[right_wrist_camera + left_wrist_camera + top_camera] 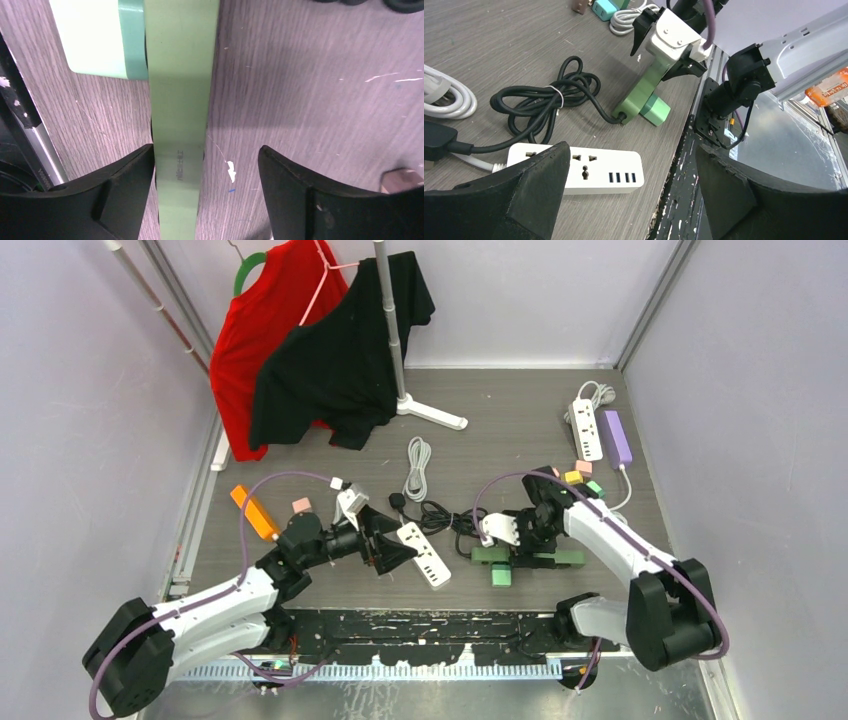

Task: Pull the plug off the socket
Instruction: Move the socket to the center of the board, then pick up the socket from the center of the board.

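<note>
Green plug sits in green socket

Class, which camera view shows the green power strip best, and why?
The left wrist view: the green power strip shows with its black cord and plugged-in mint adapter. The top view has it small, partly under the right arm; the right wrist view crops it close.

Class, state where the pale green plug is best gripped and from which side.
Grip the pale green plug across its two flat side faces, from above: it juts sideways from the green power strip, which lies flat on the table.
</note>
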### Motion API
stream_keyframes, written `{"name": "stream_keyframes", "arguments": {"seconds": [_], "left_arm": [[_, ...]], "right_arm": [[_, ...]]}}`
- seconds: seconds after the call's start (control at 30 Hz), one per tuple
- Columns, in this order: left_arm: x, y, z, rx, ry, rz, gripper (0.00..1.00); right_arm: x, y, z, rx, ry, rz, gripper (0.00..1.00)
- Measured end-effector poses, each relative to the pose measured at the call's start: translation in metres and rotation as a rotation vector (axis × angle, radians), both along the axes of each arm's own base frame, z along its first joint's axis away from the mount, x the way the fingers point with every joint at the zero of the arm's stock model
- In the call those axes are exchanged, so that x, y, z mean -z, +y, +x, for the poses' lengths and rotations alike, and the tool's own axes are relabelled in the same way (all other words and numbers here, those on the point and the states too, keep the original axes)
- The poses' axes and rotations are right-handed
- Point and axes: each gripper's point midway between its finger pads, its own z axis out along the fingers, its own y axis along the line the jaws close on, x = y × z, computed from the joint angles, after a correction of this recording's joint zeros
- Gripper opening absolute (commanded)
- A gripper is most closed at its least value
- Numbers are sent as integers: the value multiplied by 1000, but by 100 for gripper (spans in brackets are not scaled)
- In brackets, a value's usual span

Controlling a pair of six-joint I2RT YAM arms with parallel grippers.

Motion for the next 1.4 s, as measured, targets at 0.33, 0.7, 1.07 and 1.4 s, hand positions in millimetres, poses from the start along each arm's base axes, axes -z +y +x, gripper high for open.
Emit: {"name": "stream_keyframes", "arguments": {"seconds": [0.33, 0.7, 1.07, 1.4], "left_arm": [[-10, -4, -2, 17, 6, -50, 95], [-1, -9, -3, 40, 39, -42, 94], [-10, -16, -12, 77, 18, -75, 94], [-3, -29, -25, 142, -4, -60, 93]], "right_arm": [[-24, 18, -12, 42, -20, 131, 86], [-48, 46, -19, 129, 29, 314, 80], [-10, 32, -14, 213, 160, 186, 46], [-3, 29, -15, 215, 195, 158, 1]]}}
